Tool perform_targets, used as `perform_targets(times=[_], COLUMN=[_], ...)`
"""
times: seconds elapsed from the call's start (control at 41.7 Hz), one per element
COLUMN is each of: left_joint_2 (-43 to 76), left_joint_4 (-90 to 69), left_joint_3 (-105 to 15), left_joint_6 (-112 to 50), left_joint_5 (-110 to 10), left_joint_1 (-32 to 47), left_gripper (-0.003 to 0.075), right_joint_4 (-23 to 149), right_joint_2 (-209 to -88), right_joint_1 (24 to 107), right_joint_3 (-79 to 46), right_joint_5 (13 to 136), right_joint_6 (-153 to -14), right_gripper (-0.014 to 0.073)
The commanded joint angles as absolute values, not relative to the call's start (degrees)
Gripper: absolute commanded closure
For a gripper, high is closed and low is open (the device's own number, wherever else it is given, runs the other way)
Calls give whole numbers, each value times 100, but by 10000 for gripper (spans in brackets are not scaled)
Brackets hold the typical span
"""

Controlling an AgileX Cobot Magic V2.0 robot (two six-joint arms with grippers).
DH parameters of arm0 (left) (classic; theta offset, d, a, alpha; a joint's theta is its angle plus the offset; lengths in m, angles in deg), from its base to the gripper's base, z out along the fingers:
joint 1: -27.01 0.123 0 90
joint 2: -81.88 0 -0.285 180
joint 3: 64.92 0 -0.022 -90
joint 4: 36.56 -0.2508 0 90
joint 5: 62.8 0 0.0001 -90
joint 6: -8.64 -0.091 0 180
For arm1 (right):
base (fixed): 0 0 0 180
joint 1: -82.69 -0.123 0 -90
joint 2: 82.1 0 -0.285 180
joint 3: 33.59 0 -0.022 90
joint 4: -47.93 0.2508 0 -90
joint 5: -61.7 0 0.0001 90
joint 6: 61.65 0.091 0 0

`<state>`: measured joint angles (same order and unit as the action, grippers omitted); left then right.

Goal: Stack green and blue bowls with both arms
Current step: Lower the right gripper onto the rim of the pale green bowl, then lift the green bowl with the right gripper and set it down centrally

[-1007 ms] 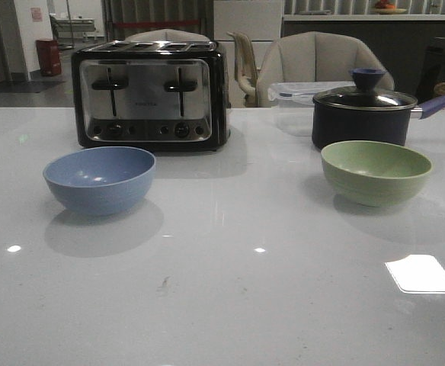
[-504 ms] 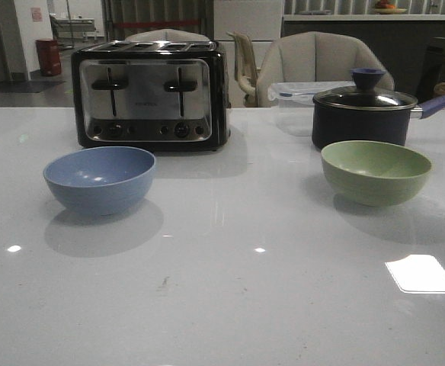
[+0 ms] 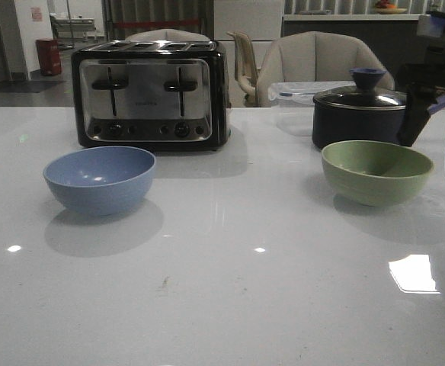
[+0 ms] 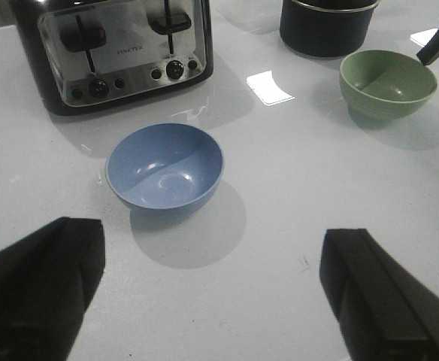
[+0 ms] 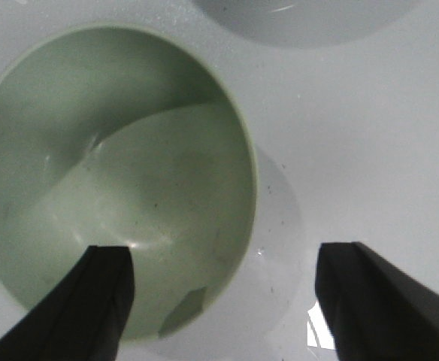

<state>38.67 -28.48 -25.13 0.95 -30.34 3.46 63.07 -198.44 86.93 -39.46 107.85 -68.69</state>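
Front view: we list a blue bowl (image 3: 100, 179) on the table (image 3: 230, 305) before the toaster (image 3: 151, 94), and a green bowl (image 3: 376, 171) before the saucepan (image 3: 363, 114), well apart. The right arm (image 3: 428, 76) shows at the far right edge.

Left wrist view: we note the left gripper (image 4: 219, 293) spread wide above the table, nearer the blue bowl (image 4: 165, 167).

Right wrist view: we note the right gripper (image 5: 223, 301) spread wide, its fingers straddling the green bowl's (image 5: 114, 180) rim.
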Motion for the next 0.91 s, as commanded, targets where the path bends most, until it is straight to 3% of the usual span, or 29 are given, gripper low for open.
perform_targets(times=[0.0, 0.144, 0.408, 0.696, 0.888], left_joint_2=[3848, 3848, 3848, 3848, 3848], left_joint_4=[-2780, -2780, -2780, -2780, -2780], left_joint_3=[-2687, -2687, -2687, -2687, -2687], left_joint_6=[78, 78, 78, 78, 78], left_joint_5=[-3499, -3499, -3499, -3499, -3499], left_joint_1=[299, 299, 299, 299, 299], left_gripper=[85, 85, 85, 85, 85], right_joint_4=[6394, 6394, 6387, 6345, 6352], right_joint_2=[-19930, -20330, -20688, -20639, -20118], right_joint_1=[8725, 8725, 8725, 8725, 8622], right_joint_3=[-4463, -4846, -5218, -5220, -5122], right_joint_5=[10708, 10742, 10894, 10977, 11020], right_joint_6=[-6947, -6947, -6947, -6947, -7219], right_gripper=[-6, 20, 297, 517, 550])
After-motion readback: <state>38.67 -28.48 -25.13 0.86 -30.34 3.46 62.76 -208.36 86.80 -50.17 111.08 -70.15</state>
